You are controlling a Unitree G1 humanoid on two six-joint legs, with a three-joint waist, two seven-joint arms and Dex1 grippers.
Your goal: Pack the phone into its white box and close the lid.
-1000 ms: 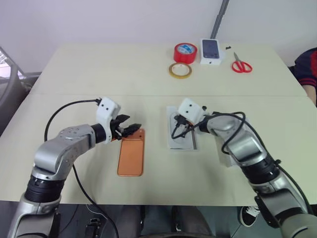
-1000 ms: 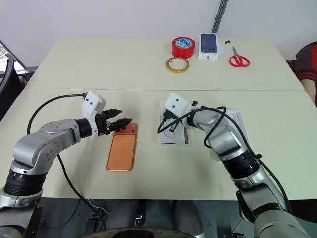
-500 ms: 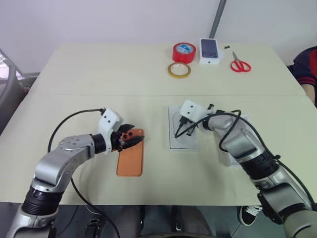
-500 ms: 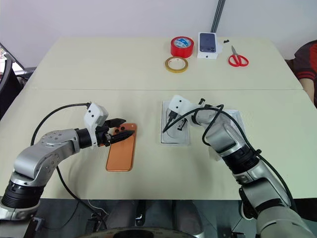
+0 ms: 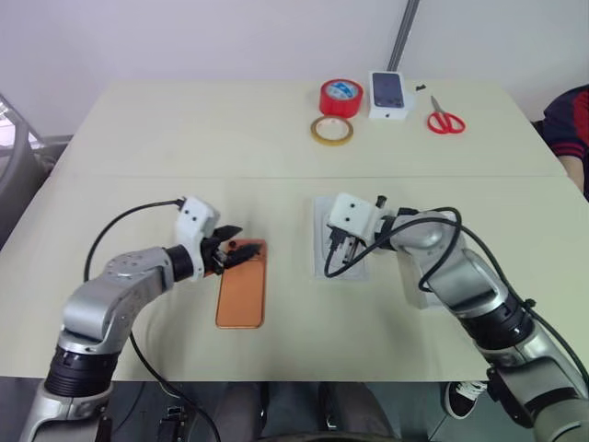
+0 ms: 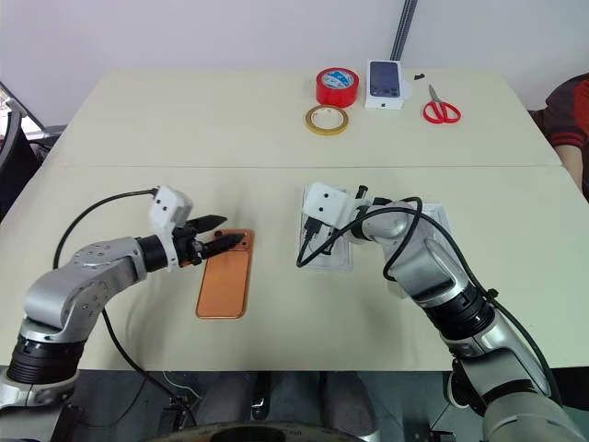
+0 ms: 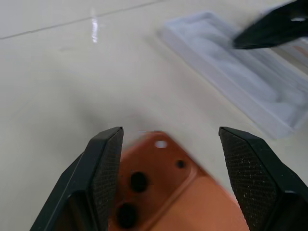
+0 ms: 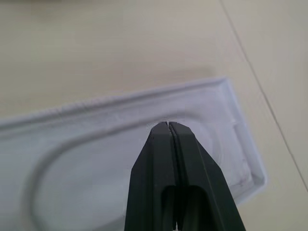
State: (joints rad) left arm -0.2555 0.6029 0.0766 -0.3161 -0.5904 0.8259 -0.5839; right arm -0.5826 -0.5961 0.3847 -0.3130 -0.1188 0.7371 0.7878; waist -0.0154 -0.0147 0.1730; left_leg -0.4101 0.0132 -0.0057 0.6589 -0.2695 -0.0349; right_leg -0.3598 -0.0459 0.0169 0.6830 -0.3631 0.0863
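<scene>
On the tabletop (image 5: 184, 129) I take the phone (image 5: 242, 287) as my landmark: it lies flat, copper-orange back up, camera cluster at its far end. My left claw (image 5: 241, 252) hangs over that far end with its two black fingers spread and nothing between them; I cannot tell whether they touch the phone.

Right of the phone, apart from it, lies a shallow white tray (image 5: 340, 250) with a raised oval outline moulded into its floor. My right claw (image 5: 334, 261) is clenched tight on nothing, its tip over that tray. Whether this tray is the lid or an insert, I cannot say. Farther right of the phone, mostly hidden behind my right forearm, one more white piece shows at its corners; I cannot tell what it is.

Well beyond the phone, at the far edge, sit a red tape roll (image 5: 342, 97), a thinner yellowish tape ring (image 5: 332, 131), a small white box with a phone picture (image 5: 390, 94) and red-handled scissors (image 5: 444, 121). A person's dark sleeve (image 5: 566, 129) shows at the right edge.

My left wrist view gives what the head views cannot: the phone's lenses (image 7: 138, 182) lie between the spread fingers (image 7: 107, 168), with the right claw's dark tip (image 7: 269, 30) over the tray beyond. My right wrist view shows the closed fingers (image 8: 177, 163) over the tray's oval moulding (image 8: 96, 159).
</scene>
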